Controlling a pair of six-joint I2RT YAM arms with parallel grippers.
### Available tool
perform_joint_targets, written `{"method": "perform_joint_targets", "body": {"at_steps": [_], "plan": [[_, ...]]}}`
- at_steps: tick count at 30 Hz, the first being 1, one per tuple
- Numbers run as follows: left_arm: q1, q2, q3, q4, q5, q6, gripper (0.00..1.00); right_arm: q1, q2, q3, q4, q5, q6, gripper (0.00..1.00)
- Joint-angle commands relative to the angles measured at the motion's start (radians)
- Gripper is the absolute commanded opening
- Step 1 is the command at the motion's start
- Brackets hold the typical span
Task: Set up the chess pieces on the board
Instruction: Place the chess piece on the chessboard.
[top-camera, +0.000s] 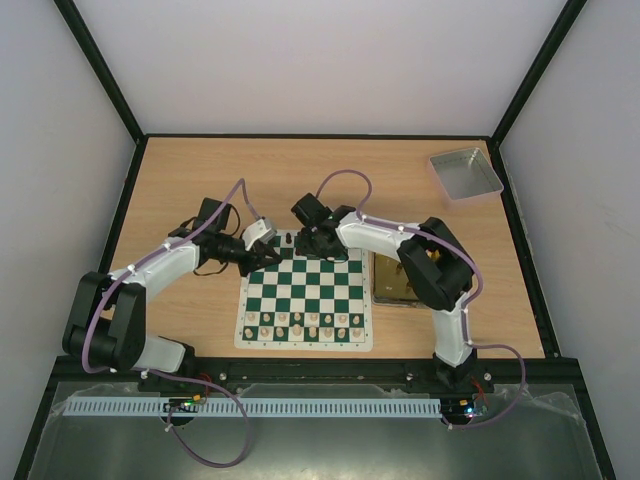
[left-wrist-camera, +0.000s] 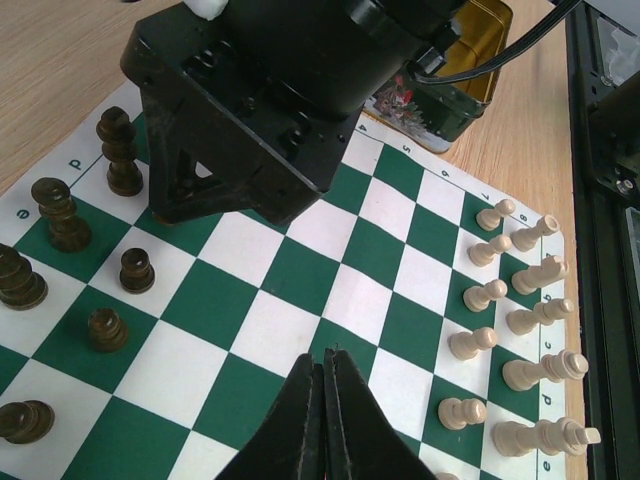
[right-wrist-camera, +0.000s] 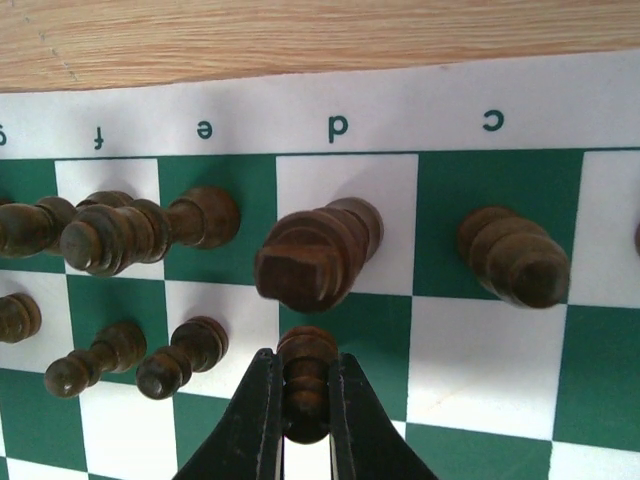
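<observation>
**Seating a dark pawn on the d file**
Your right jaws are closed tight on a dark pawn (right-wrist-camera: 306, 365), at the green square of the board (right-wrist-camera: 490, 365) just in front of the tall piece (right-wrist-camera: 318, 255) on d. The left jaws are fully closed and empty above mid-board. Lower straight, stay clear of the tall piece, and release only when the base sits flat — then lift vertically.

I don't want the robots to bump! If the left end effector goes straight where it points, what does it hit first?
Probably the right end effector, hanging over the board ahead of the shut left end effector. Only bare squares lie between, though depth is unclear.
</observation>
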Motion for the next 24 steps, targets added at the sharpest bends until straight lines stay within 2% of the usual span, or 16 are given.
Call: {"method": "perform_joint_targets", "body": {"at_steps": [1,24], "plan": [[0.005,-0.02,-0.012,0.003,0.027,0.027,0.02,0.005,0.024,0.039,-0.034,0.041,-0.013,0.02],[0.004,0.008,-0.003,-0.017,0.037,0.04,0.03,0.011,0.039,0.067,-0.11,0.068,-0.021,0.02]]}}
